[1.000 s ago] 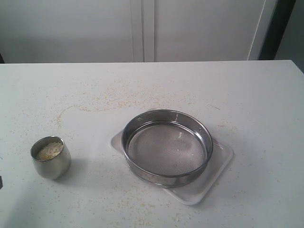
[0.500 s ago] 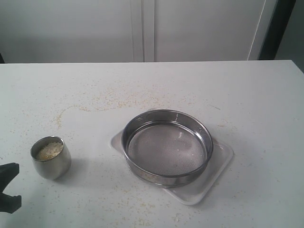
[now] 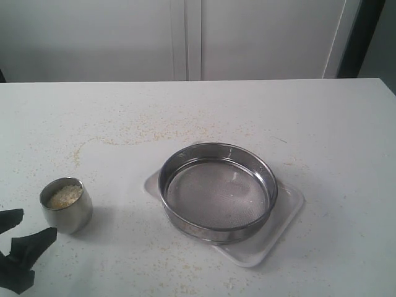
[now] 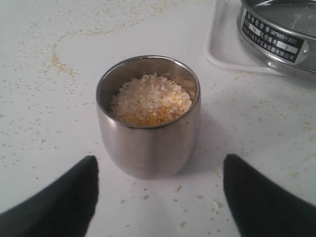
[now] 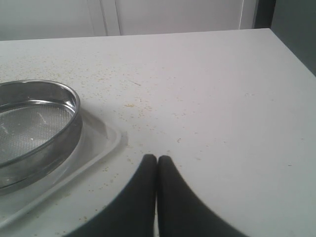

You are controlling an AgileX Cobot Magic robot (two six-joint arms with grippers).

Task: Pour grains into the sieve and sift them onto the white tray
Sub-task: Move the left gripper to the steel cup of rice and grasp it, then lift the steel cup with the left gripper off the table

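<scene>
The left gripper [image 4: 159,165] stands wide open and holds nothing. Its two dark fingers point toward the small steel cup [image 4: 148,143], still short of it. The cup stands upright on the surface [image 3: 322,124], filled close to the rim with the grains [image 4: 150,98], whitish ones heaped over a patch of yellow. Well off to the right, the sieve [image 3: 218,193] sits on the white tray [image 3: 281,216], its mesh looking almost bare. The right gripper [image 5: 157,163] has its fingers pressed together on nothing, well above the surface, off to the right of the tray.

The grasp looks like the chief risk. The cup is polished and rounded, narrowing toward its base, so fingers closing too low or off-centre could squeeze it out or tilt it. If one finger lands first, it will likely shove the cup sideways, and the scattered grains [image 3: 142,133] lying loose on the surface may let it skid more easily. With the fill so high, any tip or jerk during the lift or the carry across probably spills grain short of the sieve. At the pour, tipping too quickly could send grain over the far rim. The sieve appears only to rest on the tray, so a knock from the cup may push it askew
</scene>
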